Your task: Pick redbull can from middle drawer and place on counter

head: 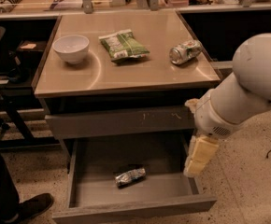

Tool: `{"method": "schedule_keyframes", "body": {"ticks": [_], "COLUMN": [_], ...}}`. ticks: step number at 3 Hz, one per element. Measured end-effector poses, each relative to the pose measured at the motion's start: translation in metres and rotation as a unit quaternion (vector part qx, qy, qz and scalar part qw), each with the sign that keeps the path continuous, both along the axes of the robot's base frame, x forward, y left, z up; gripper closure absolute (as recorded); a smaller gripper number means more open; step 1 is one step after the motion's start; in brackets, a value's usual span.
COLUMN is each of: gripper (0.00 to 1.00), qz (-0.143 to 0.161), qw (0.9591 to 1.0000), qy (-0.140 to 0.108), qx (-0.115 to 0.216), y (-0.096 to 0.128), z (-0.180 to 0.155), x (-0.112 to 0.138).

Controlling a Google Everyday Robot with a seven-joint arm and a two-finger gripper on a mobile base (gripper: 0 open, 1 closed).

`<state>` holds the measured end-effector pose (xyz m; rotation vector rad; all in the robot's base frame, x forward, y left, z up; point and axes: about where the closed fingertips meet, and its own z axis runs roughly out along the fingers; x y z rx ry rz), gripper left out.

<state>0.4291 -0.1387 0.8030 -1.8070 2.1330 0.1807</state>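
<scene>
While hanging by right wall of open middle drawer [140,210], presumably staged for descent: gripper [197,158], fully open. On side mid-floor, apart, ungrasped: redbull can [130,176]. Above: counter [140,73], destination.

A white bowl [71,48] stands upright. At 3 o'clock from it, near but apart, a green snack bag [123,45] lies flat. Further at 3 o'clock a fat can with green and red print [185,52] lies on its side, its round end turned toward 8 o'clock. At 6 o'clock from the bag is a closed grey drawer front with small scratch marks [119,121]. At 8 o'clock of the view a dark shoe [30,206] rests on the speckled floor [247,181].
</scene>
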Motion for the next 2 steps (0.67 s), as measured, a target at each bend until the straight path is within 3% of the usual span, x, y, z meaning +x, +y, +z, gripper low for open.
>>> {"method": "schedule_keyframes", "body": {"ticks": [1, 2], "gripper": [0.00, 0.00], "qz": [0.017, 0.020], "qw": [0.9995, 0.9983], "qy": [0.006, 0.033], "qx": [0.027, 0.044], "y": [0.019, 0.033], "z": [-0.056, -0.100], "x": [0.012, 0.024]}}
